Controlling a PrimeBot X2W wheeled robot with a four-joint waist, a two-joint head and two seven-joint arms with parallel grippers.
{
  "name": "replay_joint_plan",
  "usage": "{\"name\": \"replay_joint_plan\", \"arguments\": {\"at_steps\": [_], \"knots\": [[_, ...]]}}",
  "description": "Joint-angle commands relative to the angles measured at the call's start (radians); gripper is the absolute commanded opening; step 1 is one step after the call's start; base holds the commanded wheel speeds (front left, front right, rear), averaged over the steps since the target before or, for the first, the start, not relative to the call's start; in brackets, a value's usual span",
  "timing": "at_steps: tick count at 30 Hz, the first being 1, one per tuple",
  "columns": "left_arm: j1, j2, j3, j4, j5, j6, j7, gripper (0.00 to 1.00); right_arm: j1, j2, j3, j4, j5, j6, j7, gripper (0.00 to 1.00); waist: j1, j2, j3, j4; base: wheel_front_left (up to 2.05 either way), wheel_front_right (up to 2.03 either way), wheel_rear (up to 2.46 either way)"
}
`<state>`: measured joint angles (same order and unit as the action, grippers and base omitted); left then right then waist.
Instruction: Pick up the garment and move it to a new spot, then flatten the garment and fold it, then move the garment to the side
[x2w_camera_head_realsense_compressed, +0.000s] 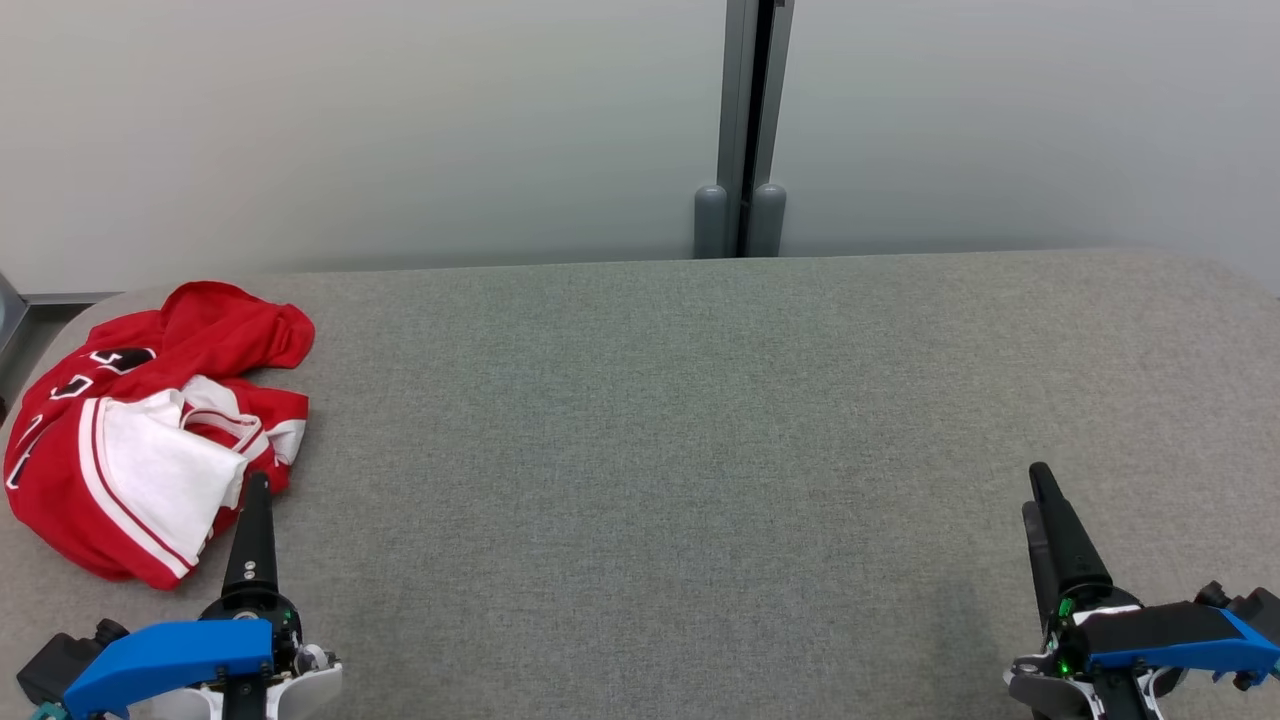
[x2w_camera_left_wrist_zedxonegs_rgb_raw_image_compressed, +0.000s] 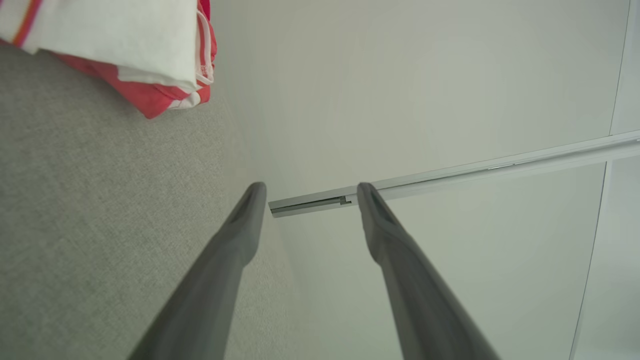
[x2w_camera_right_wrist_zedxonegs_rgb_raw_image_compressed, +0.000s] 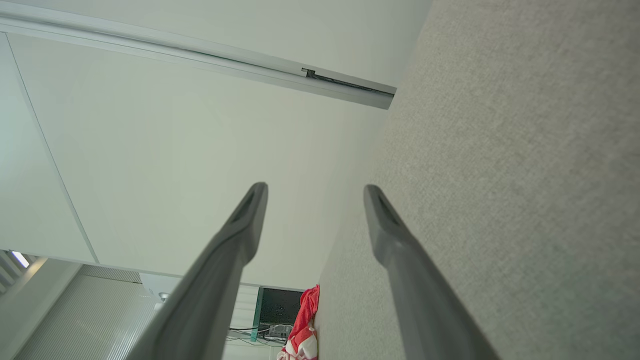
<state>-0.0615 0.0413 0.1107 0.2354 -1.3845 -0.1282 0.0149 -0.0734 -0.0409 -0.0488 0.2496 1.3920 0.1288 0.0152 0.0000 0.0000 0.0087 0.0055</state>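
The garment (x2w_camera_head_realsense_compressed: 150, 430), a red and white shirt, lies crumpled at the far left of the table (x2w_camera_head_realsense_compressed: 700, 450), close to the left edge, with some white inner cloth turned out. Nothing of it is flat or folded, so I judge that I am at the very first step, the pick-up. My left gripper (x2w_camera_head_realsense_compressed: 256, 492) waits just beside the near right edge of the cloth. I think this is the reason for its place: it is the arm that can reach the heap with a short move. In the left wrist view its two fingers stand wide apart with nothing between them. The cloth lies off in the upper left corner of that view, so I take it as not touched. My right gripper (x2w_camera_head_realsense_compressed: 1036, 492) is well apart from the shirt, at the near right of the table, with fingers also spread and empty and pointing toward the pale wall (x2w_camera_head_realsense_compressed: 400, 120). The wide middle of the table, between the two grippers, I would take as the new spot, since spreading needs room on both sides. The heap is loose, so one pinch may lift only a single layer.
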Motion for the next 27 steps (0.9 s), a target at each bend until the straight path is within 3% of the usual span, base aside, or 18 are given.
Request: {"name": "replay_joint_plan", "arguments": {"at_steps": [1, 27], "knots": [[-0.031, 0.008, -0.004, -0.022, 0.029, -0.001, -0.009, 1.00, -0.027, -0.005, 0.006, -0.020, -0.028, 0.001, -0.009, 1.00, 0.0000, 0.0000, 0.000, 0.000, 0.00, 0.00, 0.00], [-0.029, 0.009, -0.048, -0.062, 0.524, 0.029, -0.104, 1.00, -0.040, -0.008, 0.067, -0.044, -0.454, 0.002, -0.104, 1.00, 0.0000, 0.0000, -0.003, 0.007, 0.00, 0.00, 0.00]]}}
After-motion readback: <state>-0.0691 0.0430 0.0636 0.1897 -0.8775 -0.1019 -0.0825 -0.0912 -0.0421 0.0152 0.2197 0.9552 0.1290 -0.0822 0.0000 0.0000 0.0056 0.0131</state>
